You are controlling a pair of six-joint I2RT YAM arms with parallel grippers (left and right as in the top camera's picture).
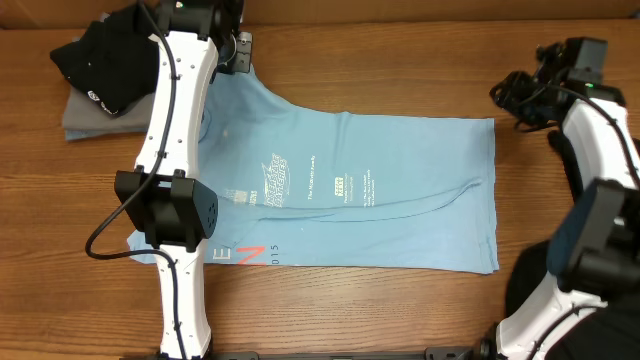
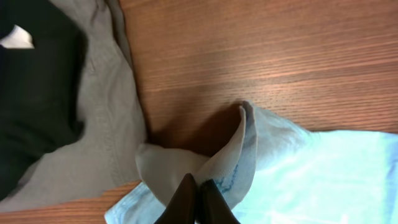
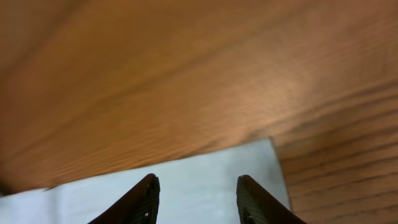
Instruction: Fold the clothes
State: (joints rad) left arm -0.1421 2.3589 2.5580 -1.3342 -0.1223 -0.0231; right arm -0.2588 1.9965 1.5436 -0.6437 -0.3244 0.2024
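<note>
The overhead camera shows the whole light blue shirt spread flat across the middle of the wooden table. Its printed front faces up, with small white lettering at its middle, red letters near its near-left part and long creases running toward its right side. From there the jaws of the right arm can be made out.

The left wrist camera shows the left gripper with its jaws pressed together on a raised fold at the shirt's far-left part, where the cloth curls up off the wood. Just beside that fold, a grey garment and a black garment lie stacked in the far-left corner.

The right wrist camera shows the right gripper with its jaws spread over the shirt's far-right corner, pinching nothing. The tips do not touch the cloth.
</note>
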